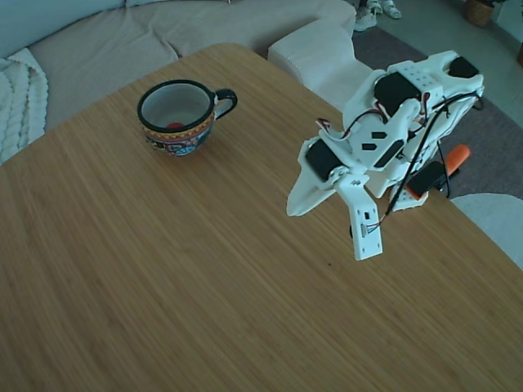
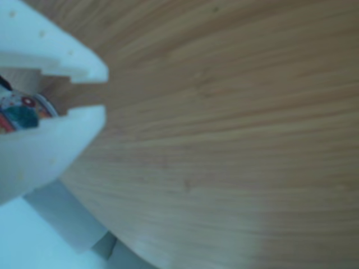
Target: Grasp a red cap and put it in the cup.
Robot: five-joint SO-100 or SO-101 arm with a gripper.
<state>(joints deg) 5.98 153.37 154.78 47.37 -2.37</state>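
One wide wooden table is filling most of the fixed view, w/ a beige sofa and a pale cushion sitting behind it. I'm running the white arm remotely; it's folding up over the right side of the table, w/ its orange piece poking out at the back. Cup is standing upright near the far left edge, well apart from the arm, handle pointing right in the fixed view. Gripper is hanging above bare wood, holding nothing; in the other view its two white fingers are sitting nearly together, only a thin slit between them, so I'm reading the jaws as closed and empty. Red cap is showing as a small red spot inside the cup, at the bottom. I'm judging the drop as done, so the step now is retreating: I'm wanting to keep the wrist high and pull straight back, no sweeping left toward the cup. Nothing's blocking that path; only risk is clipping the table w/ the lower finger.
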